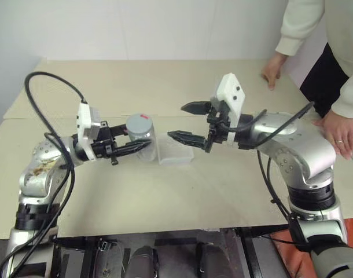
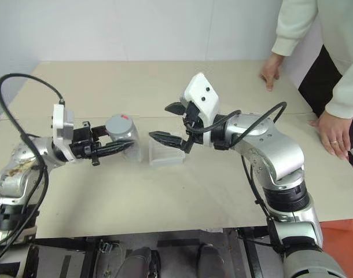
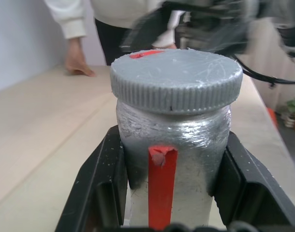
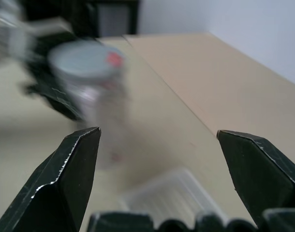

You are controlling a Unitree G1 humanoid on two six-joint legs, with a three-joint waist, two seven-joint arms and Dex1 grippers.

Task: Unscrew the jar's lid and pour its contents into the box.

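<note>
On the left, the left pincer (image 1: 129, 148) is clamped around the body of the jar (image 1: 141, 138), holding it upright above the bench (image 1: 165, 191), one black finger on each side of the silvery wall below the cap. The lid (image 3: 175, 79) is still seated on the jar, a ribbed grey disc with a red mark on its top face, so unscrewing looks not yet done. Just beside the jar, toward the middle of the bench, the box (image 1: 175, 155) lies flat with nothing visible in it. Further right, the right pincer (image 1: 189, 122) hangs level with its fingers spread wide and holding nothing, pointing toward the jar but apart from it, above the box. At the far right a person's hand (image 1: 338, 132) rests on the bench edge. The step in hand appears to be lid removal: the next move likely calls for the right pincer to come over the lid, close on its ribbed rim and twist while the left keeps the jar steady; pouring comes only afterwards.
</note>
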